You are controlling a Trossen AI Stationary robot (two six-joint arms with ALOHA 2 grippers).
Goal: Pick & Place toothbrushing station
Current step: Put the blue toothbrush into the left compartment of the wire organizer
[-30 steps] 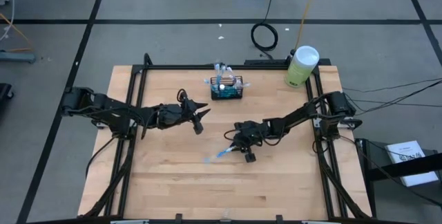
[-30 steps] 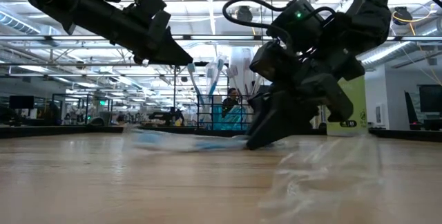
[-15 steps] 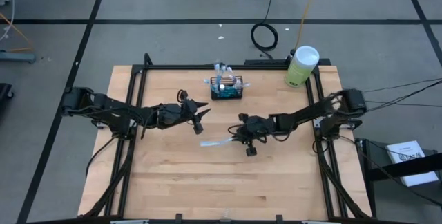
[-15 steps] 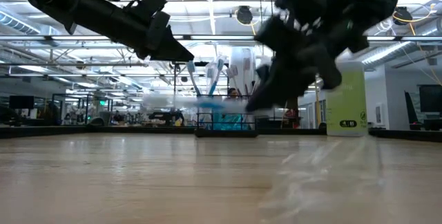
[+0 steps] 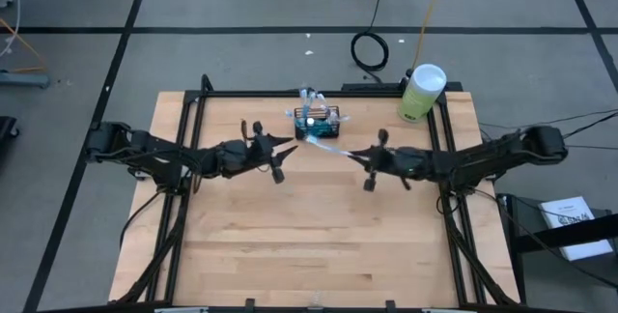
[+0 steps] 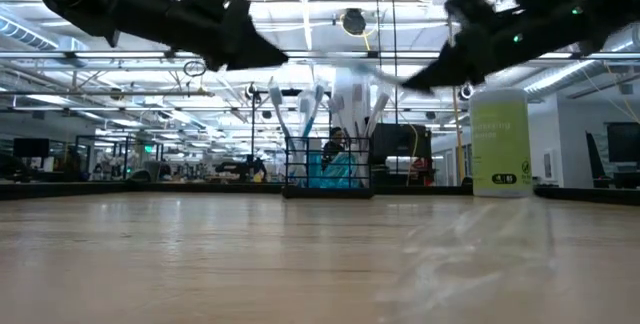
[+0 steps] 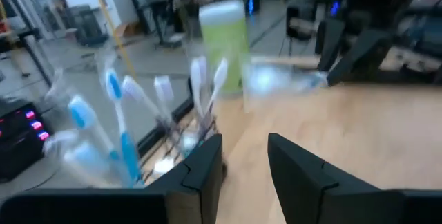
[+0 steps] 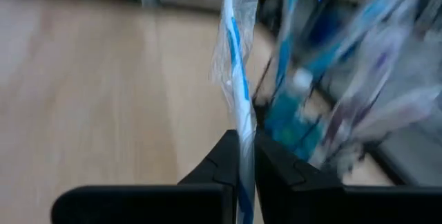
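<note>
The right gripper (image 5: 362, 157) is clamped on one plastic-wrapped toothbrush (image 8: 237, 79), held above the tabletop just beside the black wire-mesh toothbrushing station (image 5: 318, 123) near the far edge's middle. The left gripper (image 5: 281, 155) hovers partly open, empty, nearby. One green cylinder (image 5: 421, 93) stands at the far right corner.

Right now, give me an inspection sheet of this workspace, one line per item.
Surface: wooden table in a black frame.
Job's things: black wire-mesh basket at the far edge, holding toothbrushes; a wrapped blue toothbrush held in the air beside it.
Clutter: pale-green cylinder with white lid at the far right corner.
Grippers: right gripper shut on the wrapped toothbrush; left gripper open, holds nothing, left of the basket.
Cables: coiled black cable on the floor beyond the table.
Surroundings: grey floor, open hall behind.
</note>
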